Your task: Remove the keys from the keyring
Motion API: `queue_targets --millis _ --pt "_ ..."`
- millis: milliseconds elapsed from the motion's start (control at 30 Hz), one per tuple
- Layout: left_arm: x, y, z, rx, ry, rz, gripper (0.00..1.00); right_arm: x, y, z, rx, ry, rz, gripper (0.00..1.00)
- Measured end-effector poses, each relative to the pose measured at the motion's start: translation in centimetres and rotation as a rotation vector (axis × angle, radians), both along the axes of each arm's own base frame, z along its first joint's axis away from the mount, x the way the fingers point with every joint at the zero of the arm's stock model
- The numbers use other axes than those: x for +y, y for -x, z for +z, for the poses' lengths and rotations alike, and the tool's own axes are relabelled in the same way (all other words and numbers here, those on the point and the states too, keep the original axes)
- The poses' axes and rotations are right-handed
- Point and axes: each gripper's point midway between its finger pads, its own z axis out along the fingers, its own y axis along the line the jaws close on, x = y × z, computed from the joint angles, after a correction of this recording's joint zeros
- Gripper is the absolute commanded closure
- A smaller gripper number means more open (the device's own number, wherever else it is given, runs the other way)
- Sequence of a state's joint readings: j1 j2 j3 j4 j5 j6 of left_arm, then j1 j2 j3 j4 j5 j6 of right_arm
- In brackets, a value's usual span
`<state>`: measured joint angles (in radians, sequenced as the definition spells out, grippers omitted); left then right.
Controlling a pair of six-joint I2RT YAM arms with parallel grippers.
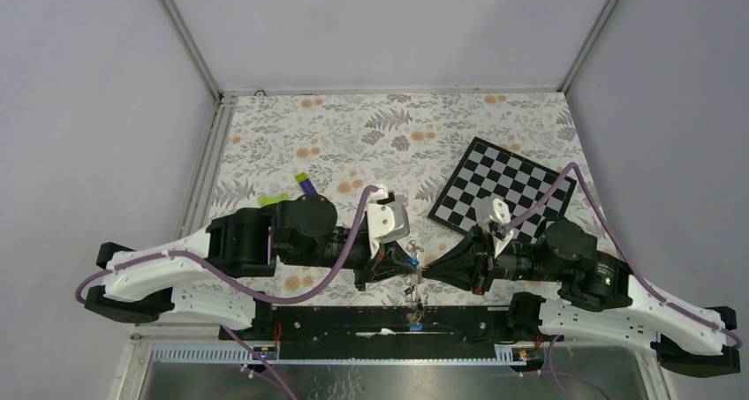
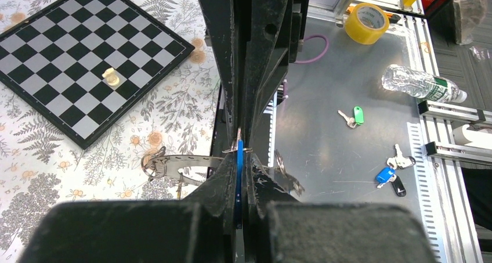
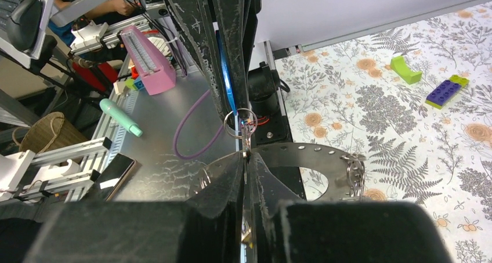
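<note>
Firstly, noted a green block (image 1: 275,197) and a purple-and-green block (image 1: 307,184) lying on the table (image 1: 371,126) behind the left arm, near each other and well apart from the tools. Found the left tool (image 1: 412,263) pointing right, its fingers (image 2: 223,184) pressed together on a blue-headed key (image 2: 238,173) standing edge-on between them. Observed that key hooked on a small split ring (image 3: 237,123) just beyond the fingertips. Found the keyring (image 3: 307,154) held level off the table, over its near edge, midway between the two arms. Noted the keys (image 3: 354,171) bunched on the keyring's near side, hanging from its band; could not count them, being too small. Found the right tool (image 1: 431,268) pointing left, tip against tip with the left one, closed on the near band of the keyring. Recorded a chessboard (image 1: 503,192) at far right of the table, one pale chess piece (image 2: 110,76) upright on it.
</note>
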<state>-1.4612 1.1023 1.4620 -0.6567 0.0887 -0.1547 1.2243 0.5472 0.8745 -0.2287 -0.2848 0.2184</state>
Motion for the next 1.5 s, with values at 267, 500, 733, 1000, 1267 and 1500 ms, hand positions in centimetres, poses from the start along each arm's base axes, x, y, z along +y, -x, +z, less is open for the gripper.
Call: queue_targets --millis 267,500,733,1000,1267,1500 --pt "0.0 -0.1 -0.1 -0.001 -0.002 0.008 0.99 -0.9 -0.3 0.4 0.000 0.018 -0.033 0.92" --pt "-0.1 -0.3 -0.4 -0.002 -0.009 0.013 1.00 -1.1 -0.5 0.4 0.005 0.017 -0.051 0.74" --pt "-0.4 -0.3 -0.9 0.001 -0.025 0.015 1.00 -0.7 -1.1 -1.3 0.047 0.018 -0.088 0.59" --pt "-0.4 -0.5 -0.9 -0.003 -0.025 0.029 1.00 -1.3 -1.0 -1.7 0.083 -0.033 -0.104 0.53" --pt "-0.4 -0.7 -0.9 -0.006 -0.025 0.037 1.00 -0.7 -0.5 -2.5 0.135 -0.038 -0.076 0.53" --pt "-0.4 -0.8 -0.9 -0.007 -0.025 0.040 1.00 -0.2 0.1 -2.3 0.154 -0.043 -0.036 0.64"
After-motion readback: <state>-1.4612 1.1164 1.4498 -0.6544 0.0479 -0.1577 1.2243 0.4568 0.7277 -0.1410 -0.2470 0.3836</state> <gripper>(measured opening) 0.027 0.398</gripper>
